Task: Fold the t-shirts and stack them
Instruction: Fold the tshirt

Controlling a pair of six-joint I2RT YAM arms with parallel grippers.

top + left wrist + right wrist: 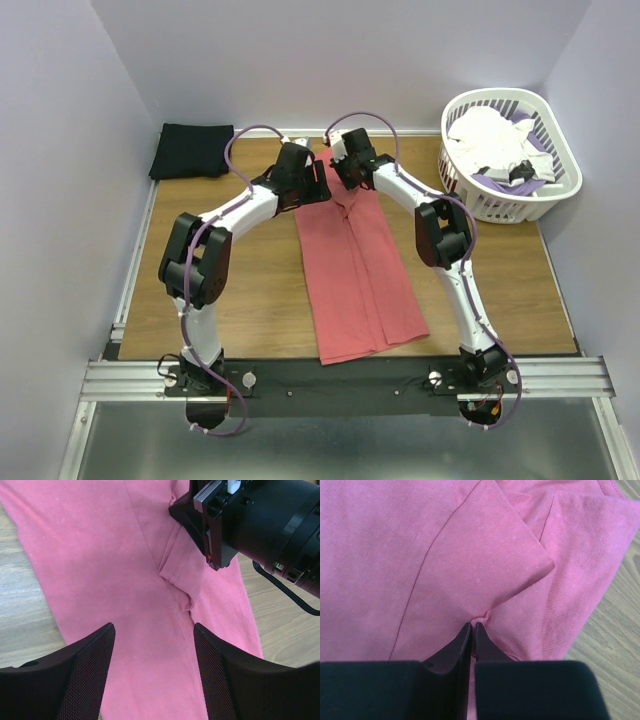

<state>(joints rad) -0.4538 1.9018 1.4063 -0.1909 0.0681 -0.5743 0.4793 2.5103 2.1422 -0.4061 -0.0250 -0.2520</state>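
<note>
The coral-red t-shirt (358, 270) lies as a long folded strip down the middle of the table, its far end under both grippers. My right gripper (473, 626) is shut on a pinch of this shirt's cloth (485, 615) at the far end; it also shows in the top view (348, 165). My left gripper (154, 630) hovers open just above the same shirt (100, 560), nothing between its fingers; from above it sits at the shirt's far left corner (295, 170). A black t-shirt (192, 150) lies folded at the far left corner of the table.
A white slatted basket (508, 195) holding white and purple cloth stands at the far right. Bare wood (255, 300) flanks the shirt on both sides. The right gripper's body (250, 520) hangs close over the cloth in the left wrist view.
</note>
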